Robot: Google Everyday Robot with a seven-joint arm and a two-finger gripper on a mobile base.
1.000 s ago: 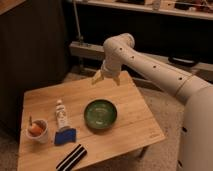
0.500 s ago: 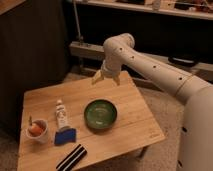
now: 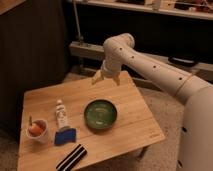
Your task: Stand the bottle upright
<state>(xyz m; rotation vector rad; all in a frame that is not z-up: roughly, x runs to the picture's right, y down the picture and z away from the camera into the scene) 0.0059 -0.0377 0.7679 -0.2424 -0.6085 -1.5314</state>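
Observation:
The bottle (image 3: 61, 114) is slim and whitish with a white cap and a darker label band. It lies flat on the wooden table (image 3: 135, 125), left of the green bowl (image 3: 100, 114). My gripper (image 3: 105, 78) hangs above the table's far edge, well behind and to the right of the bottle, apart from everything. Its two pale fingers (image 3: 97, 77) are spread open and hold nothing.
A white cup with orange contents (image 3: 36, 130) stands at the left front. A blue object (image 3: 65, 136) lies just in front of the bottle. A black-and-white striped item (image 3: 72, 157) lies at the front edge. A dark cabinet (image 3: 30, 55) stands behind the table.

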